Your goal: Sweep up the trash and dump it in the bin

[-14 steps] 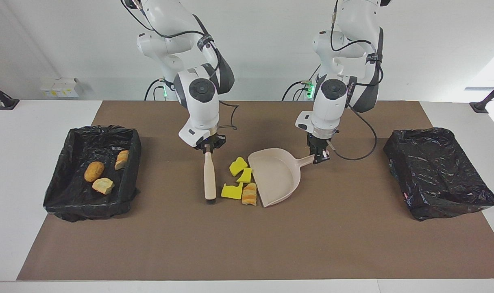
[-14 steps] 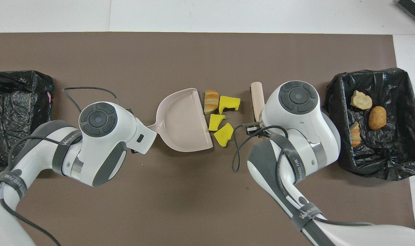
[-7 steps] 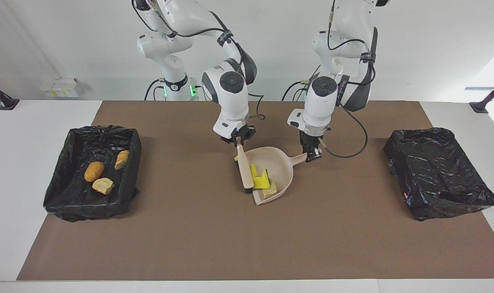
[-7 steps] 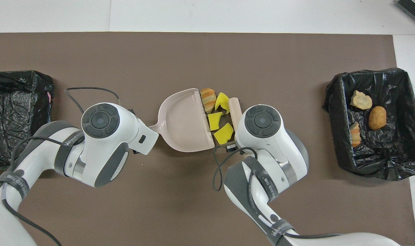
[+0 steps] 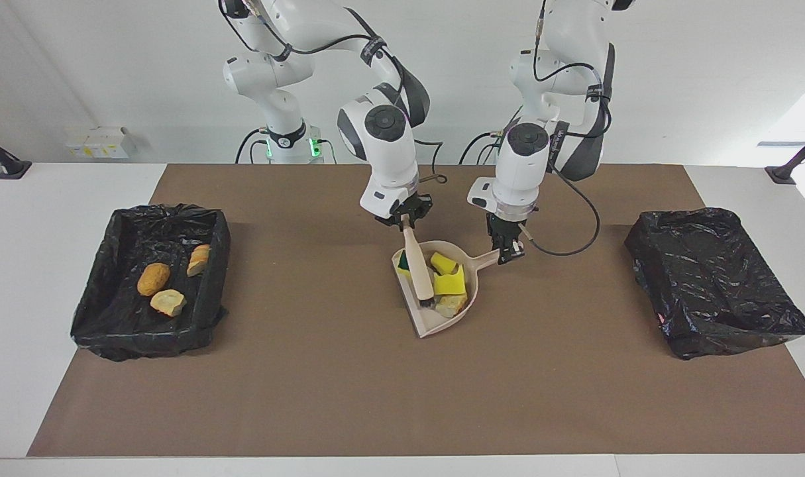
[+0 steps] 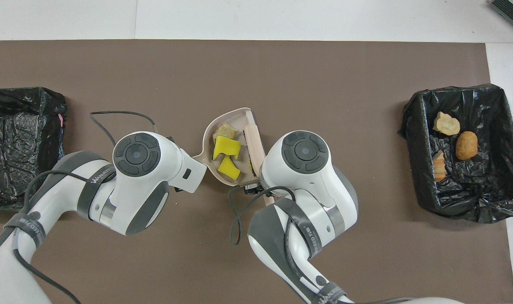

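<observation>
The beige dustpan [image 5: 435, 323] [image 6: 238, 114] sits mid-table, seemingly tipped with its open edge raised. My left gripper [image 5: 511, 252] is shut on its handle. In the pan lies trash: two yellow scraps [image 5: 443, 263] [image 5: 450, 283] [image 6: 226, 146] and a tan bread-like lump [image 5: 452, 304] [image 6: 224, 128]. My right gripper [image 5: 405, 224] is shut on the brush [image 5: 418, 268] [image 6: 253, 139], whose head rests inside the pan against the trash. A bit of yellow [image 5: 402, 262] shows on the brush's other flank. In the overhead view both grippers are hidden under their wrists.
A black-lined bin [image 5: 144, 341] [image 6: 425, 185] at the right arm's end holds three bread-like lumps [image 5: 154, 279]. Another black-lined bin [image 5: 713, 285] [image 6: 15, 139] sits at the left arm's end. A brown mat [image 5: 375, 397] covers the table.
The right gripper swept the brush toward the left arm's end, pushing the yellow scraps and the bread lump off the mat into the dustpan. The pan has tipped and shifted slightly.
</observation>
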Robot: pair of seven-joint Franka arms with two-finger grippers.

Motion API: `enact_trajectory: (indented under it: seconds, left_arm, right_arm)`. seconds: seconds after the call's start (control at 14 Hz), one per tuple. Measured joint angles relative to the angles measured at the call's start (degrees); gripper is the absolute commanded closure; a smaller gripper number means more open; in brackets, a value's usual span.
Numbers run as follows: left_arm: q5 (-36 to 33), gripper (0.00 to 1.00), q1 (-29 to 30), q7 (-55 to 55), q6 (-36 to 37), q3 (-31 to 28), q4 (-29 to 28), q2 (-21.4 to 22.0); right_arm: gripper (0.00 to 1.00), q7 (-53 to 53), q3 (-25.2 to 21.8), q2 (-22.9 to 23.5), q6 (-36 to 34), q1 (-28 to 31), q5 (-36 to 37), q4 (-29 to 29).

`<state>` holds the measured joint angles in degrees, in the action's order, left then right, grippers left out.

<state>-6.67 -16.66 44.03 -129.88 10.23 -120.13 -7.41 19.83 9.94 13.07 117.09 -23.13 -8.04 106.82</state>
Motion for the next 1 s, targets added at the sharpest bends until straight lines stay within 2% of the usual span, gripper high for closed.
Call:
enact_trajectory:
  seconds: [0.36,0.57,1.0]
  left_arm:
    - [0.15,1.0,0.95,-2.71,-0.08,-0.19,0.03,0.0]
    - [0.15,1.0,1.59,-2.79,-0.1,-0.27,0.11,0.01]
    - [0.16,1.0,1.82,-2.93,-0.1,-0.27,0.27,0.12]
  right_arm:
    - [1.0,-0.07,0.32,-4.28,-2.27,1.54,-1.4,-1.3]
    - [1.0,-0.07,0.69,-4.58,-2.27,0.92,-5.0,-1.3]
    - [1.0,0.8,0.12,-4.53,-2.89,1.06,-3.49,-1.24]
